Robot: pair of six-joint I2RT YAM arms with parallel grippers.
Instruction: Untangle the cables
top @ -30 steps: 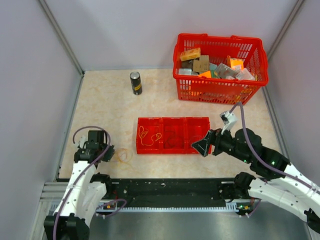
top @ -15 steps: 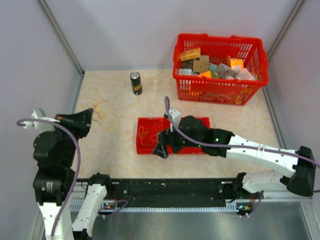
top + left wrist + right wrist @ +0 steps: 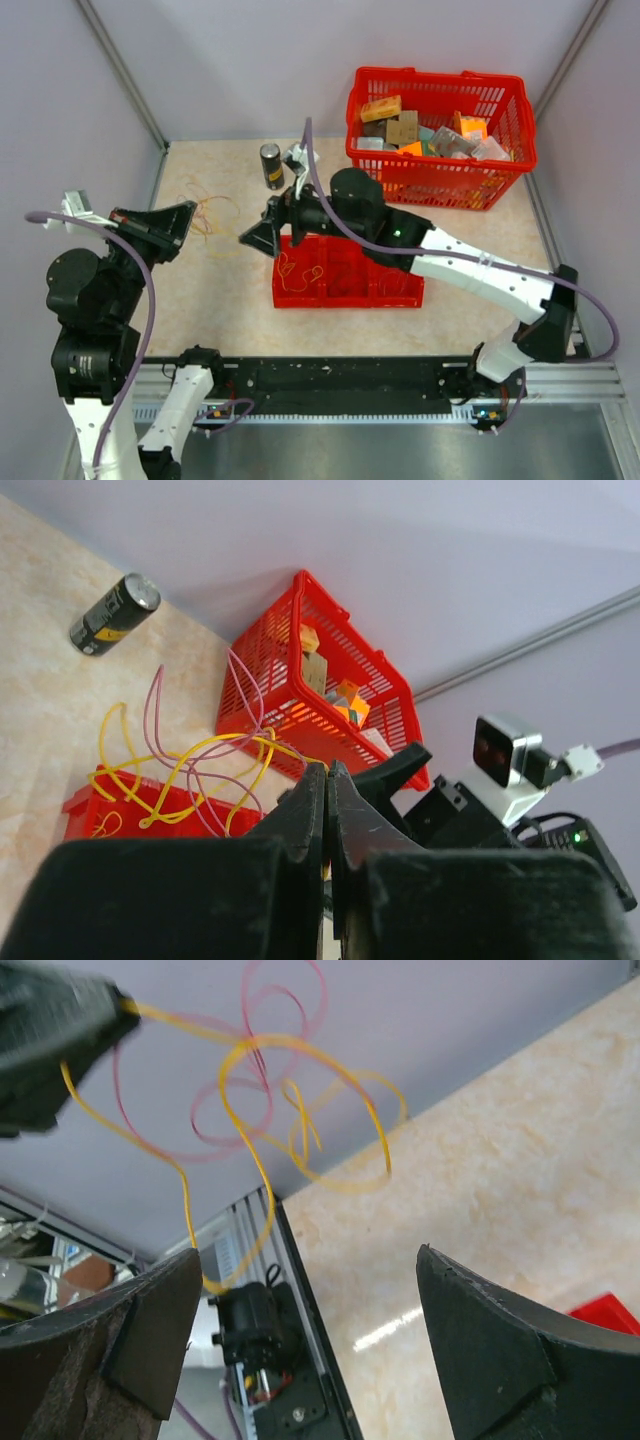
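Note:
My left gripper (image 3: 188, 213) is raised at the left and shut on a tangle of cables (image 3: 210, 220) hanging from its tips. In the left wrist view the jaws (image 3: 329, 768) pinch a yellow-orange cable (image 3: 180, 770), with a thin red-pink cable (image 3: 160, 715) looped through it. My right gripper (image 3: 258, 226) is wide open, just right of the tangle and pointing at it. In the right wrist view the yellow loops (image 3: 300, 1120) and red loops (image 3: 270, 1020) hang ahead of its open fingers (image 3: 130, 1340). I see no whitish cable.
A red three-part tray (image 3: 400, 292) lies mid-table with a small yellow-orange loop (image 3: 300, 270) in its left part. A full red basket (image 3: 440, 185) stands at the back right. A dark can (image 3: 271, 165) stands behind the right gripper.
The left gripper has lifted the tangle off the table front and holds it high. The right arm has swung from the tray's right, across it, to the back left near the tangle.

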